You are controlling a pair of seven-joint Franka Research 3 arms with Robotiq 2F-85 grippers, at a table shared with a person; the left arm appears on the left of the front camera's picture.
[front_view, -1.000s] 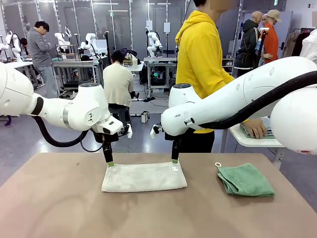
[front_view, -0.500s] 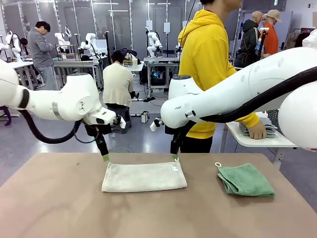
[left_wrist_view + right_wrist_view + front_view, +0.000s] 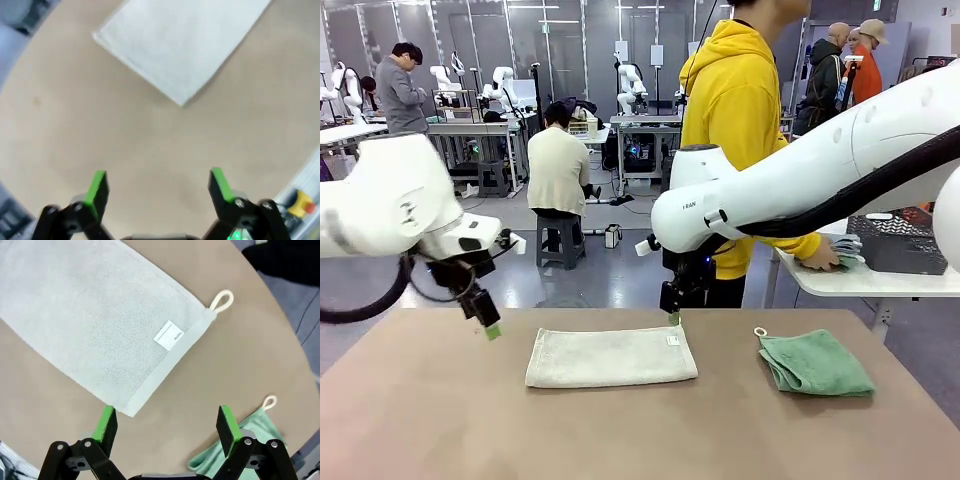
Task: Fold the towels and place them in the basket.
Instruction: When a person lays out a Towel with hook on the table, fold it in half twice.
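A cream towel [image 3: 610, 357] lies folded into a long strip at the middle of the table. A mint green towel [image 3: 815, 362] with a white loop lies crumpled at the right. My left gripper [image 3: 490, 326] hangs open over bare tabletop, left of the cream towel [image 3: 185, 45]. My right gripper [image 3: 672, 313] hovers open just above the cream towel's far right corner [image 3: 100, 325], near its white label [image 3: 169, 335]. The green towel [image 3: 242, 442] shows beside one right fingertip. The dark grey basket [image 3: 898, 242] stands on a white side table [image 3: 840, 286] beyond the table's far right corner.
A person in a yellow hoodie [image 3: 740, 110] stands at the far side, one hand [image 3: 817, 262] resting on folded cloth on the side table. The brown table [image 3: 440, 420] has bare room at the front and left.
My left gripper has let go of the cream towel's far left corner and swung away to the left. My right gripper has lifted slightly off the far right corner. The towel stays flat.
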